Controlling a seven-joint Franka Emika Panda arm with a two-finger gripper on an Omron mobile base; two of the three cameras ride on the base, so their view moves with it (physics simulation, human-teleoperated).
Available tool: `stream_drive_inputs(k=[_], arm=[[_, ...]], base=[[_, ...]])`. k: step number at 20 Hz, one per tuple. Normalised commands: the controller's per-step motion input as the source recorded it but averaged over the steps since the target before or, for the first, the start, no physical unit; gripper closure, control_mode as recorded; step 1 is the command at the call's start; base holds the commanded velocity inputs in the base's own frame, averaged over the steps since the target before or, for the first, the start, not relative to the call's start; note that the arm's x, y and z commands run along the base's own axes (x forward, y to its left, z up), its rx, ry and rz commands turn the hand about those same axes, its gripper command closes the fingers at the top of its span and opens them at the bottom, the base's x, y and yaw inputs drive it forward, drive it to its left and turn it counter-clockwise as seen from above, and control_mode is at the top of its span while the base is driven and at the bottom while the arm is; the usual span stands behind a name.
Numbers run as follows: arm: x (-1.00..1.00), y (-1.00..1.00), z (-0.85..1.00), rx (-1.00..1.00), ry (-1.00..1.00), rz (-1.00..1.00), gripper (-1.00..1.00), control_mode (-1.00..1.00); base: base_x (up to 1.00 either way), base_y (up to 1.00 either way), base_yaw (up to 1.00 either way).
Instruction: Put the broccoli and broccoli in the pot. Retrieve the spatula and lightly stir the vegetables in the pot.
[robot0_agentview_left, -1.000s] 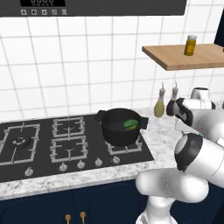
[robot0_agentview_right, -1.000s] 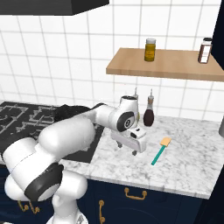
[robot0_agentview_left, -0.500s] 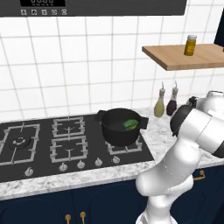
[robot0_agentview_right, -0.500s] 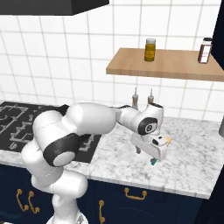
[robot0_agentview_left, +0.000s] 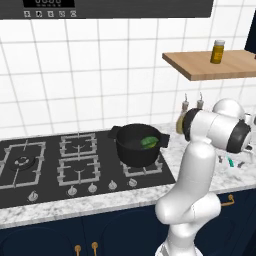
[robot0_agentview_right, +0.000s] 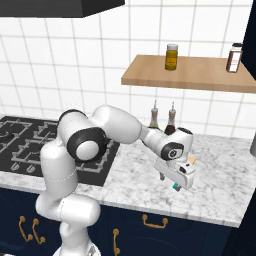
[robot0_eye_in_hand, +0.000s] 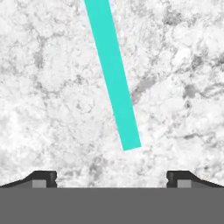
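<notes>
Broccoli (robot0_agentview_left: 149, 142) already in pot (robot0_agentview_left: 138, 146). Spatula (robot0_eye_in_hand: 113, 73) not yet grasped, lying on desk (robot0_eye_in_hand: 48, 87); claw (robot0_eye_in_hand: 111, 177) spread wide, empty, above handle. Stirring left.

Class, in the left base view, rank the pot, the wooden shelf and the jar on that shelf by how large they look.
1. wooden shelf
2. pot, looking only slightly smaller; it is also nearer the camera, so this order is unsure
3. jar, clearly smallest
</notes>
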Motion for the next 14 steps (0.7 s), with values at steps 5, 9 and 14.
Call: stream_drive_inputs(k=[5,9,14], arm=[[0.16,-0.34,-0.39,0.0,0.0,0.0,-1.0,-1.0],[0.13,-0.21,-0.36,0.0,-0.01,0.0,-1.0,-1.0],[0.26,-0.01,-0.44,-0.01,-0.05,0.0,1.0,-1.0]], base=[[0.0,0.0,0.0],[0.0,0.0,0.0],[0.0,0.0,0.0]])
